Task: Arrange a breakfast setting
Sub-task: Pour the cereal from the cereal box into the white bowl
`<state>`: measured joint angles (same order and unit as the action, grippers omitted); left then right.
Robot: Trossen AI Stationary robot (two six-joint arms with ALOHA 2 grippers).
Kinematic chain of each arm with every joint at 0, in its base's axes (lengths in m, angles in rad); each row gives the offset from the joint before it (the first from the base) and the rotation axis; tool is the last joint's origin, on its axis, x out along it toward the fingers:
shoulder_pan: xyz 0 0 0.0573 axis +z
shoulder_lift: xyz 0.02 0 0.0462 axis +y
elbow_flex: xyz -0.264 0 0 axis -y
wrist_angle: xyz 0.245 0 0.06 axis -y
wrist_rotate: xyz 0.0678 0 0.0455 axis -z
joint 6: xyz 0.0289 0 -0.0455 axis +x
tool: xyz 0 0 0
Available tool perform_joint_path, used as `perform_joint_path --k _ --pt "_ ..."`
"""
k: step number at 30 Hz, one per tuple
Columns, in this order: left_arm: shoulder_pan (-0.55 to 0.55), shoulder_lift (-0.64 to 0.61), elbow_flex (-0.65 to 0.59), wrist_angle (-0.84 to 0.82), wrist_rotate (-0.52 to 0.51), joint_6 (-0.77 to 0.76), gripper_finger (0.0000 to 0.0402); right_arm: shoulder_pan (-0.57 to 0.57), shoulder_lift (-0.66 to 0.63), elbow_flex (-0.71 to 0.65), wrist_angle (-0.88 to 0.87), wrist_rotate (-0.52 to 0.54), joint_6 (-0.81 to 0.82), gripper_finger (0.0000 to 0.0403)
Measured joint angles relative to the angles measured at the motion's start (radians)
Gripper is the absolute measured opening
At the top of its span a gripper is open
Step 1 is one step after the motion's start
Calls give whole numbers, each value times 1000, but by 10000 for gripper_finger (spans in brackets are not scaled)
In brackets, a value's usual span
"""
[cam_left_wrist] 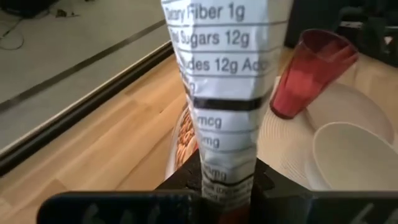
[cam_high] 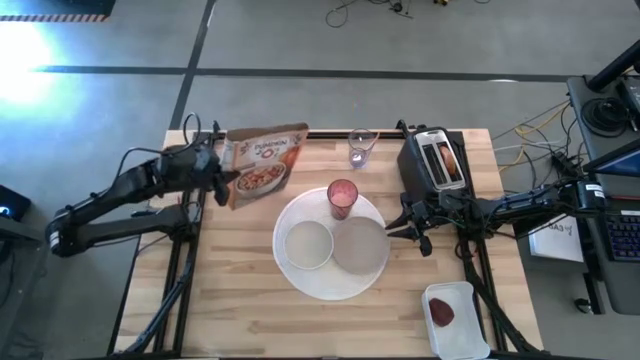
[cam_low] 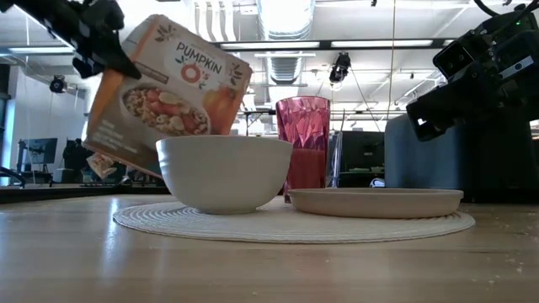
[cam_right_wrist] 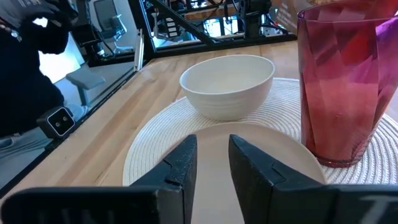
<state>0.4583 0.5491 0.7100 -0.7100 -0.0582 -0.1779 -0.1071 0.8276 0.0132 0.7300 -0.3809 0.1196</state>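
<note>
A big round white placemat (cam_high: 300, 283) lies at the middle of the worktop (cam_high: 230, 310), a little toward the near edge. On it a small white bowl (cam_high: 309, 244) sits on the left half and a small pale round plate (cam_high: 359, 245) on the right half, just beside each other. A pink cup (cam_high: 342, 198) stands upright on the placemat's far rim, between and behind the two.

The left gripper (cam_high: 222, 180) hangs above the worktop's far left part, near the left edge, its jaws closed on the edge of a cereal box (cam_high: 262, 163) printed with "Pumpkin O's". The box is lifted and tilted, its lower end toward the bowl.

The right gripper (cam_high: 408, 231) hovers just beside the right rim of the big placemat, pointing at the small pale plate; its jaws stand slightly apart and hold nothing.

A dark-red fruit (cam_high: 442, 313) rests on a white rectangular tray (cam_high: 460, 340) at the near right corner. A toaster (cam_high: 436, 160) stands by the far edge on the right, with a browned piece in one slot. A clear stemless glass (cam_high: 360, 148) stands at the far edge, near the middle.
</note>
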Motion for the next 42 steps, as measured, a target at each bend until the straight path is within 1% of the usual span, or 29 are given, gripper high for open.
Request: perform_joint_path --k 6,11,13,16,21,23,27,33,39,42 --pt "-20 1 99 -143 4 45 11 0 0 0 0 0 0 74" --pt "-23 9 195 -280 55 64 4 0 0 0 0 0 0 76" --pt "-23 12 232 -316 101 65 3 0 0 0 0 0 0 79" --pt "-24 18 282 -373 196 74 3 0 0 0 0 0 0 83" --pt "-24 35 340 -458 352 125 3 0 0 0 0 0 0 86" --pt "-24 44 352 -494 381 153 3 0 0 0 0 0 0 85" --pt "-23 68 362 -536 385 170 3 0 0 0 0 0 0 79" --pt "-23 121 362 -595 438 130 3 0 0 0 0 0 0 73" --pt "-23 178 362 -638 442 118 3 0 0 0 0 0 0 77" --pt "-23 203 362 -653 469 116 3 0 0 0 0 0 0 80"
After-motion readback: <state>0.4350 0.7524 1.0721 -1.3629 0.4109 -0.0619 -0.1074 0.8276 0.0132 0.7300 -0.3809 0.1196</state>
